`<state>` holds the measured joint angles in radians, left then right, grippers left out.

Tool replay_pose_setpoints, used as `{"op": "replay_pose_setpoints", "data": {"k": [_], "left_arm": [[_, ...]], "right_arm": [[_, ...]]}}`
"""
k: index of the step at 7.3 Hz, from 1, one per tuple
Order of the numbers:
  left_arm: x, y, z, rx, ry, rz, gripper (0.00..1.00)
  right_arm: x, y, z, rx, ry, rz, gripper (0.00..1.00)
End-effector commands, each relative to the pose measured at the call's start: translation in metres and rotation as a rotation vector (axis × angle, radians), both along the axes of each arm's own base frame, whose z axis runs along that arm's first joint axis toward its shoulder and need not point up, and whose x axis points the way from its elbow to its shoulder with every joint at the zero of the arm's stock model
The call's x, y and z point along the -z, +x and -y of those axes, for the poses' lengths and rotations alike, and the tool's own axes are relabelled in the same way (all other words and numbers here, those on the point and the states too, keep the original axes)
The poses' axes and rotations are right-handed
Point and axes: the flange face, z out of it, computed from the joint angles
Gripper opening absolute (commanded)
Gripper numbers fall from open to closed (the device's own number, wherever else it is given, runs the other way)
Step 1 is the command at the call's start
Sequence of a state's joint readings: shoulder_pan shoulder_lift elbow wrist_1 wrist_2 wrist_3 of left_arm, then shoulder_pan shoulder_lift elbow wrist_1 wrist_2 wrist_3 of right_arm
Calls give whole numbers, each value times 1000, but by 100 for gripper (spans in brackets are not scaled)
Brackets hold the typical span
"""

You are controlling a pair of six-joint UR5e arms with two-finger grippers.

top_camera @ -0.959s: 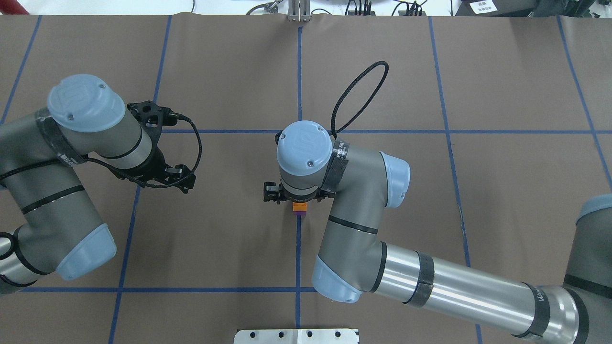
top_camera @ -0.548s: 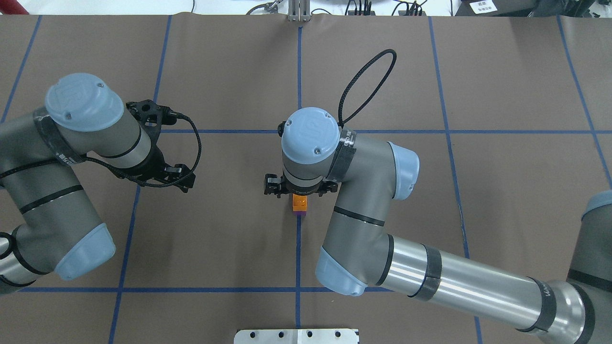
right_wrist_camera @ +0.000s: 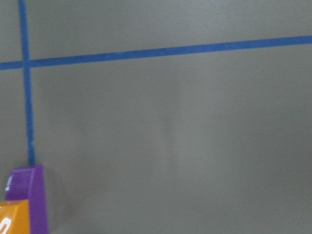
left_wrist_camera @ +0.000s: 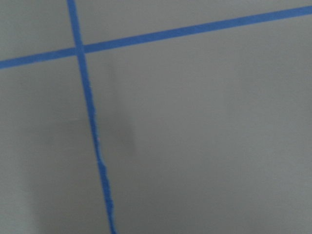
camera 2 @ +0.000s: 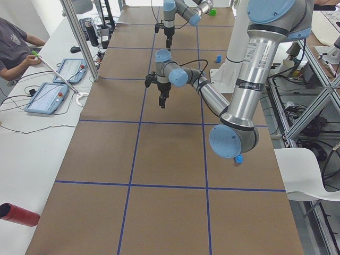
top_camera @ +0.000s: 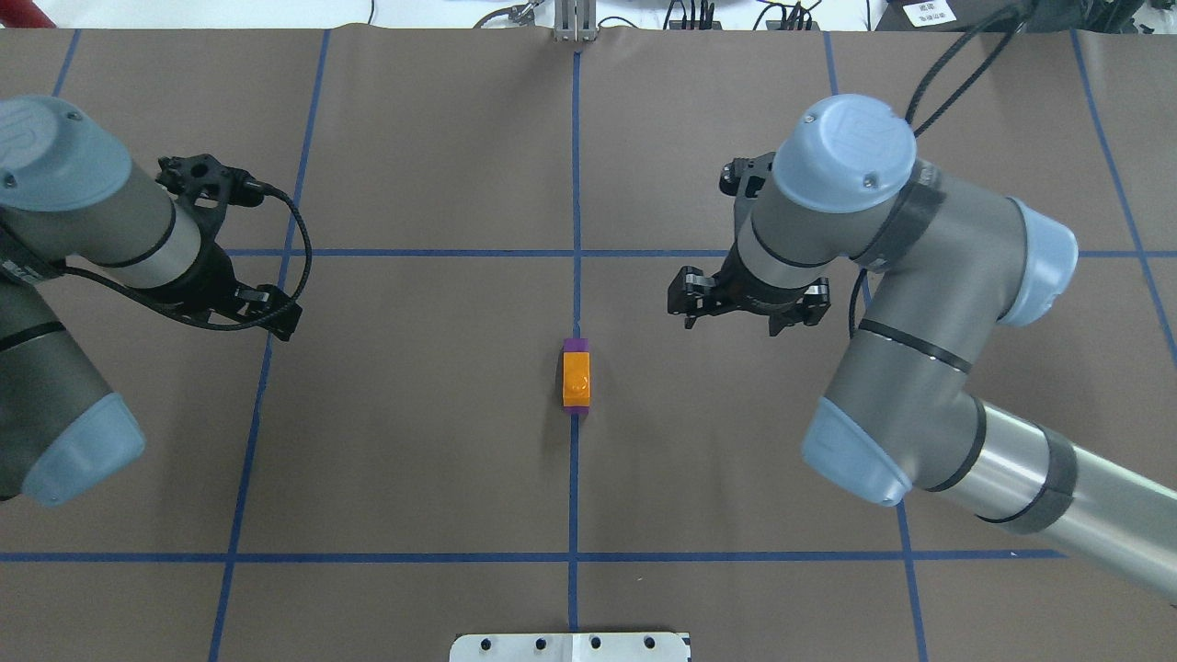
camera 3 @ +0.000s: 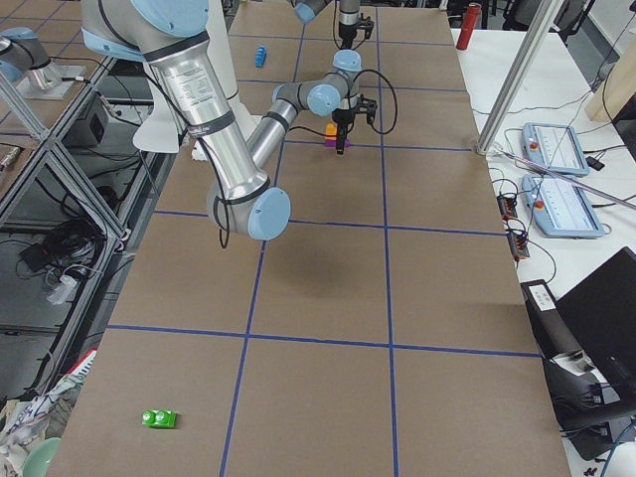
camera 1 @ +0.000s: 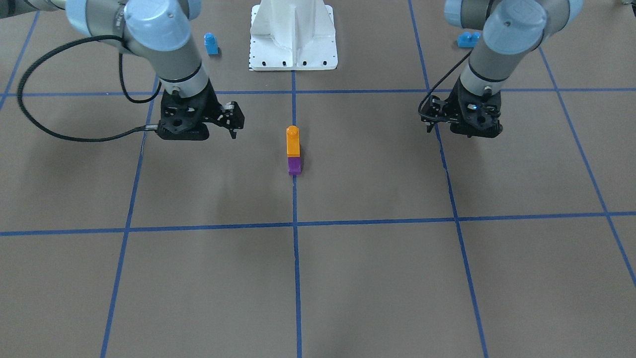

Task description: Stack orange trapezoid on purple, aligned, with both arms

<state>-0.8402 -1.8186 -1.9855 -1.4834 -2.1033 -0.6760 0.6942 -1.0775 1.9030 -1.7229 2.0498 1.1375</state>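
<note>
The orange trapezoid sits on top of the purple brick on the centre tape line, with its long sides lined up. The stack stands free, orange above purple. My right gripper hangs to the stack's right, above the table, open and empty; it also shows in the front view. My left gripper is far to the left, open and empty, and shows in the front view. The right wrist view catches the purple brick's end and an orange corner.
The white base pedestal stands at the robot's side of the table. A small blue single-stud brick and a wider blue brick lie next to it. A green brick lies at the far right end. An operator sits beside the table.
My right gripper has left the stack, rising and moving right and away from the robot. My left arm has pulled further left. The orange brick stays on the purple one.
</note>
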Motion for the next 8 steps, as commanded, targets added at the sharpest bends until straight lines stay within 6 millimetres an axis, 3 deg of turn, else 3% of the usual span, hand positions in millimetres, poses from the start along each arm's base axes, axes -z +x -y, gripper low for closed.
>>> {"op": "replay_pose_setpoints", "data": {"k": [1,2,3,4,5,6,8], "left_arm": [[-54,-102,28,-63,44,-20,100],[-83,-151,36,-84,76,-18,100],[-119,-210,39,-98,87,-48,100],[-151,-248,47,-107,89,-71,100],[-173,-260,39,-102,66,-53,100],[-201,-286,41,-51,24,-4,100],[-247,-318,37,9,-53,54,100]], "right_arm": [[-74,86,31,70,12,-24,100],[-117,135,43,126,45,-39,100],[-159,199,56,179,79,-20,100],[-194,245,62,214,90,14,100],[-227,295,57,183,86,0,100],[-256,338,48,161,86,-19,100],[-298,404,29,158,121,-38,100]]}}
